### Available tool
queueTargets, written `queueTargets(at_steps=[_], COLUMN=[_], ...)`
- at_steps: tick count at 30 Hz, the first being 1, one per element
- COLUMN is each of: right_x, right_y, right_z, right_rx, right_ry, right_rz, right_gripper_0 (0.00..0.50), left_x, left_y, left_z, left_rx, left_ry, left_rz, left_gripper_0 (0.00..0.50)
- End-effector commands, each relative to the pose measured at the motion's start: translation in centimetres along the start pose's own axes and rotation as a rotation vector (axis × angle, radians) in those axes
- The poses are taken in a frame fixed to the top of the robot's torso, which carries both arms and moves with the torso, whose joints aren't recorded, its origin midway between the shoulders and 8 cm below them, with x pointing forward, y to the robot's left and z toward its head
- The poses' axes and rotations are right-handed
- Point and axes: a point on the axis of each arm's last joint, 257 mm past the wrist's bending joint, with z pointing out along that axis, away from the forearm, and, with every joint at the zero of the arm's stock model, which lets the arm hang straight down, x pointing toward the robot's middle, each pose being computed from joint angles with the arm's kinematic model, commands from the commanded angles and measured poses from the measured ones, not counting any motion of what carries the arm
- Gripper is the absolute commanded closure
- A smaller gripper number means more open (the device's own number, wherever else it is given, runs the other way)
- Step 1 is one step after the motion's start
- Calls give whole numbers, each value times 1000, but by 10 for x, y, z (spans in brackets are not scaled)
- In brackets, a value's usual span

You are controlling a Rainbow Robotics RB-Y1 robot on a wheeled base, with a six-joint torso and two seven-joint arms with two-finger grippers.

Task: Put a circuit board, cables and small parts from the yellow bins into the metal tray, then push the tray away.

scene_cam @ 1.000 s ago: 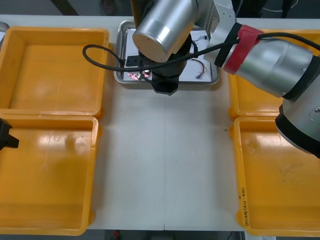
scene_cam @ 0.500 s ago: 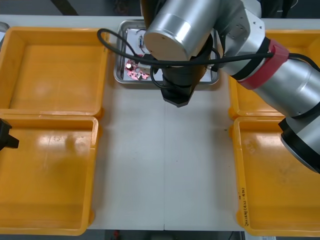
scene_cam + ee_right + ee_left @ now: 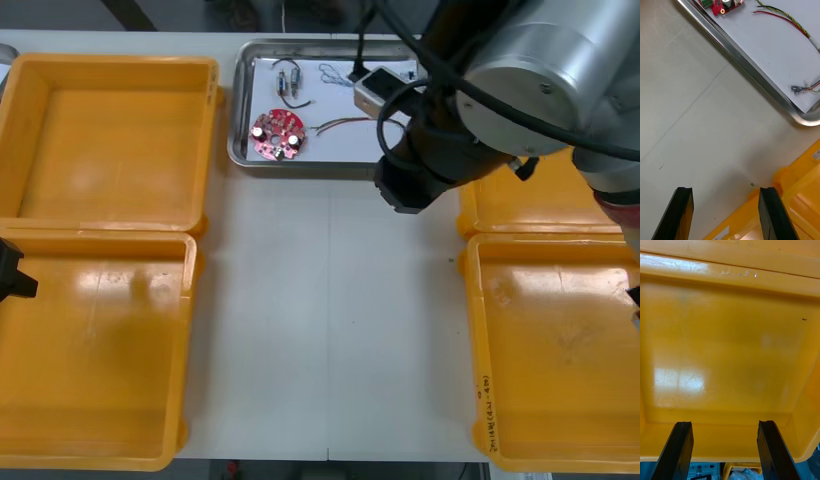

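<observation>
Right gripper: a second ago it hung over the near rim of the metal tray; it has since swung right and nearward, clear of the tray, and now sits above the bare surface just off the tray's near right corner, beside the far right yellow bin. In its wrist view the right gripper has its fingers apart with nothing between them, the tray rim ahead of them. Metal tray: at the far middle of the surface, far rim close to the surface's far edge, position unchanged across the last second. Contents, now uncovered by the arm's retreat: one round red circuit board at the near left of the tray; small metal parts at the far left; a blue and white cable beside them; a red and yellow cable to the right of the board. Left gripper: parked at the left edge of the surface over the near left yellow bin, fingers apart and empty. Bins: what shows of them holds nothing. Assessment: loading appears complete and the tray looks already pushed away; the right arm's withdrawal suggests the task is at or near its end.
</observation>
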Motion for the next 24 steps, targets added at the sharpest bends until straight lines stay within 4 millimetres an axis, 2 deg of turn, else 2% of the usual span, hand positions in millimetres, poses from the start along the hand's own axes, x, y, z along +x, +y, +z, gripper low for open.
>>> queueTargets(at_steps=[1,4,7,15,21,24], right_x=[19,21,34,90,126,142], right_y=[-31,-40,-53,-107,-133,-138], right_z=[-18,-28,-35,-43,-46,-44], right_rx=[14,7,-2,79,116,121], right_ry=[-52,-89,-111,-127,-122,-107], right_rz=[177,252,344,536,654,689], right_gripper_0=[0,0,0,0,0,0], left_x=[-7,-7,-7,-7,-7,-7], left_y=[14,14,14,14,14,14], left_z=[-13,-13,-13,-13,-13,-13], left_rx=[-48,-48,-48,-48,-48,-48], left_ry=[-36,-36,-36,-36,-36,-36], left_rz=[88,88,88,88,88,88], left_gripper_0=[0,0,0,0,0,0])
